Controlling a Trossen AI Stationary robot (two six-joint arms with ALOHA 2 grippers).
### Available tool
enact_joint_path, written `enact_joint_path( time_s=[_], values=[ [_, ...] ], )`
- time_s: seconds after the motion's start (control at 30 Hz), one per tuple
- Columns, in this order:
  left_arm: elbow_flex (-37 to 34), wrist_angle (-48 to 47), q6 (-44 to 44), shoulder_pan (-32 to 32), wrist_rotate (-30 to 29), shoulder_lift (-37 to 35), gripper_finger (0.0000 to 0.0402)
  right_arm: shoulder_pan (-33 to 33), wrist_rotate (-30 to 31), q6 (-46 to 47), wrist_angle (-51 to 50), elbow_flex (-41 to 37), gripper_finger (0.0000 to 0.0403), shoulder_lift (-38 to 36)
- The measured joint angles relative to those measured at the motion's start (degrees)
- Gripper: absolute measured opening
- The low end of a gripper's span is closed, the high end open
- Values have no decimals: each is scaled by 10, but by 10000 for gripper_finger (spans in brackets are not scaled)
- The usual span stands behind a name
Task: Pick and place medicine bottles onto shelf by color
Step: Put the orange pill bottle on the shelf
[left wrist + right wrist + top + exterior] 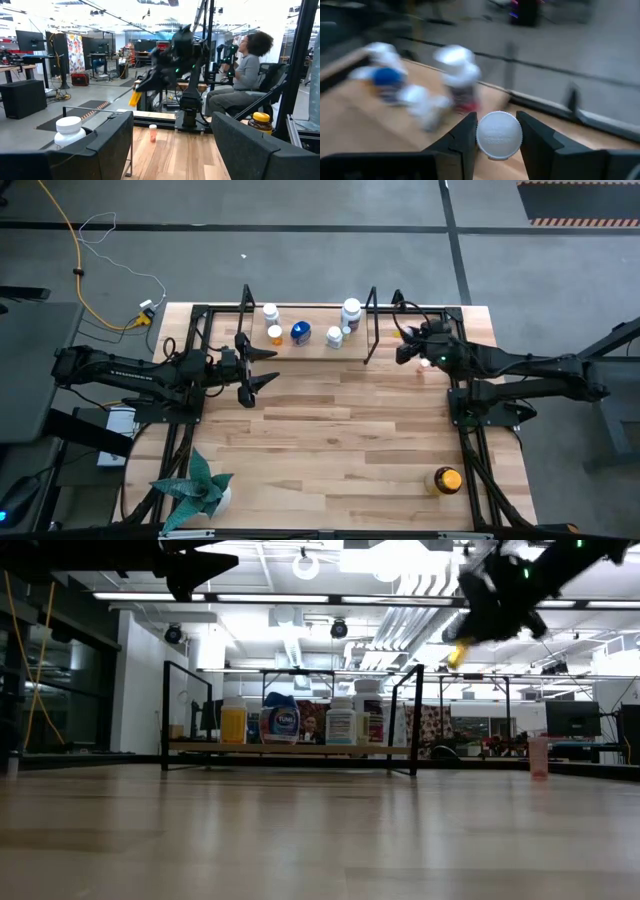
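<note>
Table: light wooden top (330,430), workshop room behind.
Shelf: black wire rack (372,330) at the table's far edge, bottles standing on its floor (white, orange and blue) (300,332).
Right gripper: (408,345) raised just beside the shelf's right end, fingers clamped on a white-capped bottle (499,135).
Left gripper: (262,368) near the shelf's left end, fingers apart, nothing between them.
Amber bottle: (447,480) on the table, well apart from the shelf, near the front right corner.

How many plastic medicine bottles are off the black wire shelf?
3: white-capped bottle in the right gripper; small pink bottle on the table by the right arm; large amber bottle near its right edge. Others may be hidden.
</note>
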Motion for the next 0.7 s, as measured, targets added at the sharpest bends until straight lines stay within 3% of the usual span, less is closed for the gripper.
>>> enact_joint_path(
  time_s=[0.23,0.47,0.7],
  values=[
    [0,0,0,0,0,0,259,84,-26,-95,75,71,114,73],
    [0,0,0,0,0,0,259,138,-26,-113,73,162,114,254],
    [0,0,-5,0,0,0,259,125,-27,-86,-1,276,114,420]
  ],
)
